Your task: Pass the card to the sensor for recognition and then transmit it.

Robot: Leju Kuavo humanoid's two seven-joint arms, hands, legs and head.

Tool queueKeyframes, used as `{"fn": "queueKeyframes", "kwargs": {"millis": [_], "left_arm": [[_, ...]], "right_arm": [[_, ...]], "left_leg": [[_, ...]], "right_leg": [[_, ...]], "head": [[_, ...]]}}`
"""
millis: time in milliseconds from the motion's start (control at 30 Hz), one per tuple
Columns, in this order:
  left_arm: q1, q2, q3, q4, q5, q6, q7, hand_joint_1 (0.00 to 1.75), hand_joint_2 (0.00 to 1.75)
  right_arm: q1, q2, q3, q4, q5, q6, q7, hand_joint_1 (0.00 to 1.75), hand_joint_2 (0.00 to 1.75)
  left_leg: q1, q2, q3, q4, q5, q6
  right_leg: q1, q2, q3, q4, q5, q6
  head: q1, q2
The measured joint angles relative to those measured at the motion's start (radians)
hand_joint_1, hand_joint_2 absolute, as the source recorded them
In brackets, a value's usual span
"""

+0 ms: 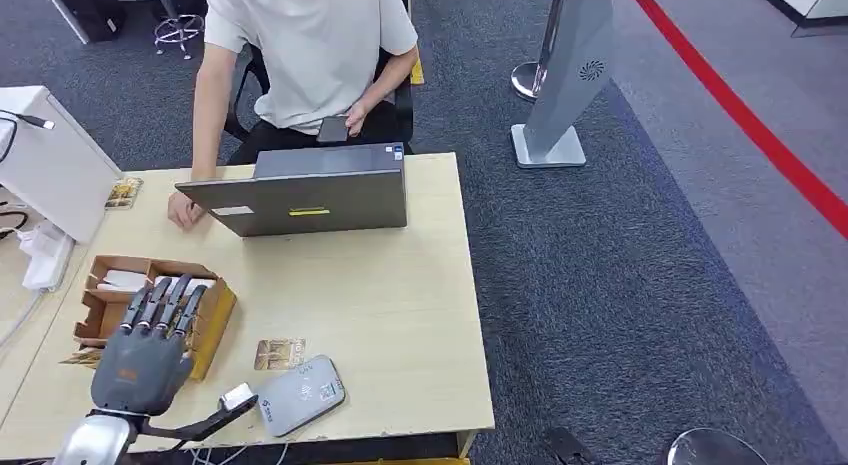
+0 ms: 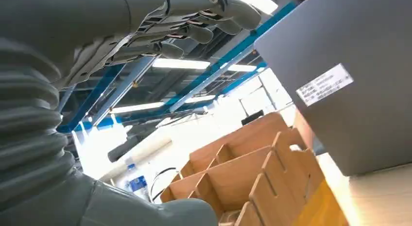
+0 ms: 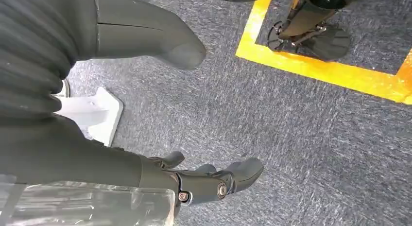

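Observation:
A brown patterned card (image 1: 279, 353) lies flat on the wooden table (image 1: 400, 305), near its front edge. Just in front of it sits the grey sensor pad (image 1: 300, 393). My left hand (image 1: 142, 353) hovers to the left of both, above a cardboard divider box (image 1: 150, 290). Its fingers are stretched out and apart over the box, with nothing in them. In the left wrist view the left hand (image 2: 160, 36) has its fingers above the box's compartments (image 2: 243, 182). My right hand (image 3: 97, 158) hangs down over grey carpet and holds nothing.
A person sits behind a grey laptop (image 1: 310, 190) at the table's far edge, one hand resting on the table (image 1: 183, 213). Another card (image 1: 123, 192) lies at the far left beside a white device (image 1: 50, 165). A grey floor stand (image 1: 560, 95) is on the right.

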Motion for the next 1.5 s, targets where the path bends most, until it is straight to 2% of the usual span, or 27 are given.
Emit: {"fn": "queueKeyframes", "kwargs": {"millis": [433,1100,1267,1500], "left_arm": [[0.015,-0.016,0.042,0.035,-0.003,-0.005,0.018,0.0,1.75],[0.039,-0.02,0.056,0.039,-0.003,-0.001,0.018,0.0,1.75],[0.119,-0.019,0.062,-0.032,-0.002,0.013,0.018,0.0,1.75],[0.099,-0.024,0.097,-0.026,-0.003,0.01,0.023,0.0,1.75]], "right_arm": [[0.044,0.019,0.002,-0.094,0.016,0.045,0.008,0.0,1.75],[0.059,0.029,0.003,-0.129,0.016,0.048,0.01,0.0,1.75],[0.073,0.041,-0.004,-0.145,0.035,0.048,-0.005,0.0,1.75],[0.045,0.042,-0.045,-0.116,0.072,0.045,-0.03,0.0,1.75]], "left_leg": [[0.0,0.0,0.0,0.0,0.0,0.0],[0.0,0.0,0.0,0.0,0.0,0.0],[0.0,0.0,0.0,0.0,0.0,0.0],[0.0,0.0,0.0,0.0,0.0,0.0]], "right_leg": [[0.0,0.0,0.0,0.0,0.0,0.0],[0.0,0.0,0.0,0.0,0.0,0.0],[0.0,0.0,0.0,0.0,0.0,0.0],[0.0,0.0,0.0,0.0,0.0,0.0]], "head": [[0.0,0.0],[0.0,0.0],[0.0,0.0],[0.0,0.0]]}}
